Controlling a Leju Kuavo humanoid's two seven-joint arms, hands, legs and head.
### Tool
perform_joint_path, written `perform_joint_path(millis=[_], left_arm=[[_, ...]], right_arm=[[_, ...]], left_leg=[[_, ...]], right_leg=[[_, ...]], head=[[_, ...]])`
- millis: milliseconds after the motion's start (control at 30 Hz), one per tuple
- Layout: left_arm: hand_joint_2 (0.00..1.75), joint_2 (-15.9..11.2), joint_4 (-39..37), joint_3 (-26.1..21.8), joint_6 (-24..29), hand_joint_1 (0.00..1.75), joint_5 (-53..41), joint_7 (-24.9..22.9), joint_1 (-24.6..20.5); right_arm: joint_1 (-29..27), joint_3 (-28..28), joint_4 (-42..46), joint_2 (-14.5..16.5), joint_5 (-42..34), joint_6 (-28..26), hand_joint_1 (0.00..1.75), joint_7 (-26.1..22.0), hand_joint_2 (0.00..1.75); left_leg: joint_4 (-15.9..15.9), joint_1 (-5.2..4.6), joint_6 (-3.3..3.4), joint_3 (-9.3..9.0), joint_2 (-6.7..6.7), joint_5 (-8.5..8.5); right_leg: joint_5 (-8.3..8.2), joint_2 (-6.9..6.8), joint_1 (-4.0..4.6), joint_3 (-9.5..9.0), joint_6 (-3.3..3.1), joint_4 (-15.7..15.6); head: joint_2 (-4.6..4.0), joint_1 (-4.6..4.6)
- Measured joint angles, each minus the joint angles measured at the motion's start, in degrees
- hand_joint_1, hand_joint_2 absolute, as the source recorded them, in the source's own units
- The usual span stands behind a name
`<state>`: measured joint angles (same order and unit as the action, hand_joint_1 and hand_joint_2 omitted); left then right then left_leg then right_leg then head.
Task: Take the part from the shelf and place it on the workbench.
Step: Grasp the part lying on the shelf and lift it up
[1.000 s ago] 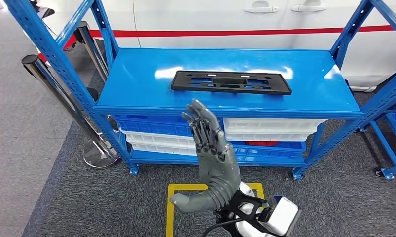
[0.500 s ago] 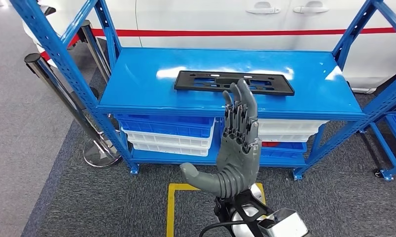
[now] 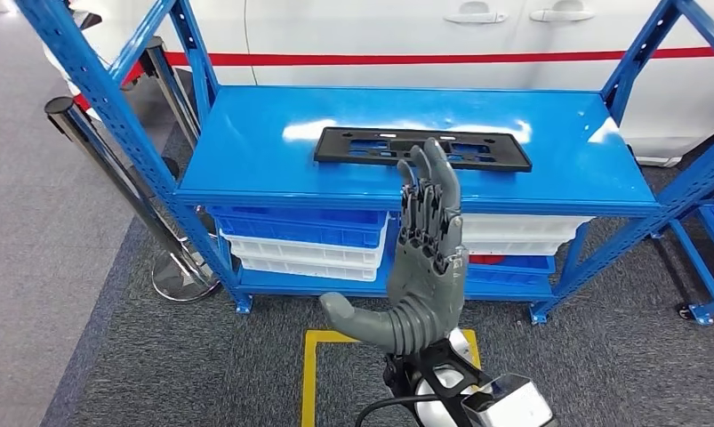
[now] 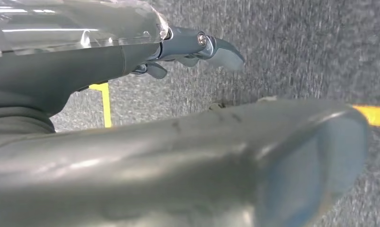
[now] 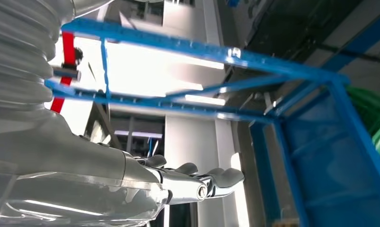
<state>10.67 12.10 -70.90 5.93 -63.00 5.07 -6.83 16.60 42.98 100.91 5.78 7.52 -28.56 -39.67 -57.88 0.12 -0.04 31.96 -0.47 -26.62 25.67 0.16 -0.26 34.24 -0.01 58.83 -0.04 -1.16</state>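
Right hand reaching, fingers spread, holding nothing; left hand hanging empty, fingers apart. Flat black perforated plastic plate lying on blue metal shelf: probably light, stiff; gripping long near edge looks best.

Dark grey carpet with a yellow taped square lies at the bottom of the frame below a blue steel rack, chrome stanchions stand at the left, and what looks like a white car with a red stripe runs across the top.
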Motion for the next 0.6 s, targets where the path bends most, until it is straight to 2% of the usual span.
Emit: perform_joint_path(millis=[67,100,200,233,267,300,333,400,433,533,600], left_arm=[[0.0,0.0,0.0,0.0,0.0,0.0,0.0,0.0,0.0],[0.0,0.0,0.0,0.0,0.0,0.0,-0.1,0.1,0.0],[0.0,0.0,0.0,0.0,-0.1,0.0,-0.3,0.1,0.1],[0.0,0.0,0.0,0.0,-0.1,0.0,-0.4,0.1,0.1],[0.0,0.0,0.0,0.0,-0.1,0.0,-0.5,0.1,0.2],[0.0,0.0,0.0,0.0,-0.1,0.0,-0.6,0.1,0.2],[0.0,0.0,0.0,0.0,-0.1,0.0,-0.6,0.2,0.2],[0.0,0.0,0.0,0.0,-0.1,0.0,-0.6,0.2,0.0],[0.0,0.0,0.0,0.0,-0.1,0.0,-0.7,0.2,0.0],[0.0,0.0,0.0,0.0,-0.1,0.0,-0.7,0.2,0.0],[0.0,0.0,0.0,0.0,-0.1,0.0,-0.7,0.2,0.0]], right_arm=[[0.0,0.2,0.0,0.0,0.2,-0.3,0.0,0.0,1.75],[0.0,0.3,0.0,0.0,0.3,-0.4,0.0,0.0,1.75],[-0.1,0.7,0.0,-0.1,0.6,-1.1,0.0,0.0,1.75],[-0.2,0.8,-0.1,-0.2,0.7,-1.2,0.0,0.0,1.75],[-0.2,0.9,-0.1,-0.3,0.7,-1.3,0.0,0.0,1.75],[-0.3,1.0,-0.1,-0.4,0.7,-1.3,0.0,0.0,1.75],[-0.3,1.0,-0.2,-0.4,0.8,-1.4,0.0,0.0,1.75],[-0.3,1.1,-0.1,-0.5,0.9,-1.8,0.0,0.0,1.75],[-0.3,1.2,-0.1,-0.5,1.0,-2.1,0.0,0.0,1.75],[-0.3,1.4,-0.1,-0.6,0.9,-2.5,0.0,0.0,1.75],[-0.3,1.5,-0.1,-0.8,0.8,-2.6,0.0,0.0,1.75]], left_leg=[[-1.1,0.12,-0.62,0.37,0.05,-0.89],[-3.1,0.19,-0.91,1.24,0.08,-2.16],[-13.6,0.42,-1.49,6.2,0.13,-7.11],[-15.7,0.47,-1.59,7.22,0.13,-7.42],[-15.6,0.5,-1.63,7.24,0.13,-6.6],[-13.3,0.52,-1.6,6.23,0.14,-4.83],[-9.4,0.53,-1.48,4.44,0.16,-2.67],[-2.7,0.36,-1.01,1.32,0.16,-0.31],[-1.1,0.24,-0.68,0.6,0.14,-0.05],[-0.5,0.16,0.33,0.46,0.09,0.1],[0.0,0.36,1.01,0.28,0.16,0.47]], right_leg=[[-0.22,-0.03,-0.2,-0.22,-0.61,-0.5],[-0.3,-0.1,-0.3,-0.33,-0.91,-0.7],[-0.22,-0.25,-0.23,-0.36,-1.39,-0.7],[-0.18,-0.25,-0.19,-0.34,-1.42,-0.6],[-0.12,-0.22,-0.17,-0.34,-1.43,-0.5],[-0.03,-0.19,-0.17,-0.38,-1.39,-0.4],[0.1,-0.15,-0.17,-0.42,-1.29,-0.2],[0.32,-0.12,0.02,-0.35,-0.9,0.1],[0.34,-0.13,0.09,-0.27,-0.64,0.2],[0.27,-0.13,0.03,-0.17,0.18,0.2],[1.71,-0.12,-0.07,0.61,0.79,2.2]], head=[[0.0,-0.02],[0.0,-0.03],[0.0,-0.05],[0.0,-0.05],[0.0,-0.06],[0.0,-0.06],[0.0,-0.06],[0.0,-0.05],[0.0,-0.03],[-0.01,0.03],[-0.01,0.06]])
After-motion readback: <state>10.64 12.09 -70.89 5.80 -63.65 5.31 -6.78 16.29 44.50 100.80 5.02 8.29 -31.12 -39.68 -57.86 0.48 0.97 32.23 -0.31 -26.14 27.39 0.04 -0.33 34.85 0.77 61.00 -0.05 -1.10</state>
